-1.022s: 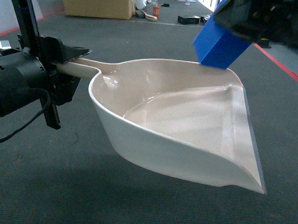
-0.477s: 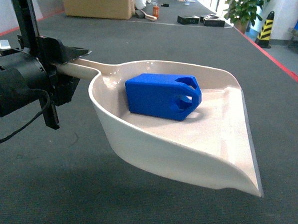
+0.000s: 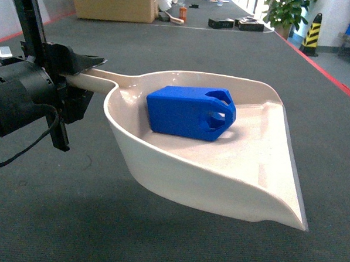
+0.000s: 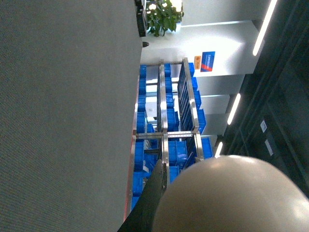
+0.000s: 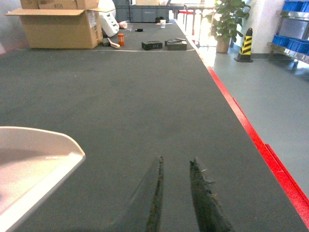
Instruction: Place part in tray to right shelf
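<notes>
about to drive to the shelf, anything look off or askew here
Nothing stands out. The bright-blue plastic block lies on its side inside the cream-white dustpan-shaped tray, whose handle the left end effector grips; nothing looks spilled or damaged.

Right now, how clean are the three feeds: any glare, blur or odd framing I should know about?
Head view: sharp, even light, soft sheen on the tray around the part. Left wrist view: turned sideways, bright glare from ceiling strips, the tray's underside a blurred blob filling the corner. Right wrist view: floor crisp, right gripper fingers dark and soft, windows washed out at top.
</notes>
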Controlling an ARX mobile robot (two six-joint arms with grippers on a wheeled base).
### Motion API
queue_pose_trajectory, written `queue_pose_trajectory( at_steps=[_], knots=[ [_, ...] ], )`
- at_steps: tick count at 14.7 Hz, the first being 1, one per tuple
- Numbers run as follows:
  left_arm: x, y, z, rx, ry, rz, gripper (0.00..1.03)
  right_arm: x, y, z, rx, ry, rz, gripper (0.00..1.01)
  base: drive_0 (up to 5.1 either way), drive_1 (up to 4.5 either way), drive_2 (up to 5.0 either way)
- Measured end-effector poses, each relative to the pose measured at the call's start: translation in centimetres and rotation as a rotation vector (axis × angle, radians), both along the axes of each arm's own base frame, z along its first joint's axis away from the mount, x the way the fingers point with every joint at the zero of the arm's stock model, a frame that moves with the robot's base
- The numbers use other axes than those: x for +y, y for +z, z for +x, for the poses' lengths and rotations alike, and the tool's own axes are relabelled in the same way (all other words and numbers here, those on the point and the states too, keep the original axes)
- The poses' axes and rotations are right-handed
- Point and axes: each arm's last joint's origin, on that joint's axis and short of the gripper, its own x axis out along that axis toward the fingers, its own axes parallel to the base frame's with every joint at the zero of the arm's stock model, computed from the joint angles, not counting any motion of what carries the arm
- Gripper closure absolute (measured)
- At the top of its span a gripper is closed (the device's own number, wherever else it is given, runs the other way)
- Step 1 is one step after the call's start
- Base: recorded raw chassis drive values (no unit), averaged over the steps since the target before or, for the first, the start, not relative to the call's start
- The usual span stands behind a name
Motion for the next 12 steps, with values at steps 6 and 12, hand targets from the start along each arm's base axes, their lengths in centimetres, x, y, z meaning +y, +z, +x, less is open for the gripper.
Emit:
queue_pose_trajectory(
  at_steps=[6, 12],
  knots=[
    [0.0, 0.0, 0.0, 0.0, 0.0, 0.0, 0.9, -2.2, -2.6, -3.6, 0.007, -0.006, -0.01, 0.98, 0.0, 0.0, 0.0],
    [0.4, 0.0, 0.1, 0.0, 0.019, 0.001, 0.9, -2.1, -2.6, -3.8, -0.001, 0.007, -0.01, 0.25, 2.4, -1.29, -1.3]
  ],
)
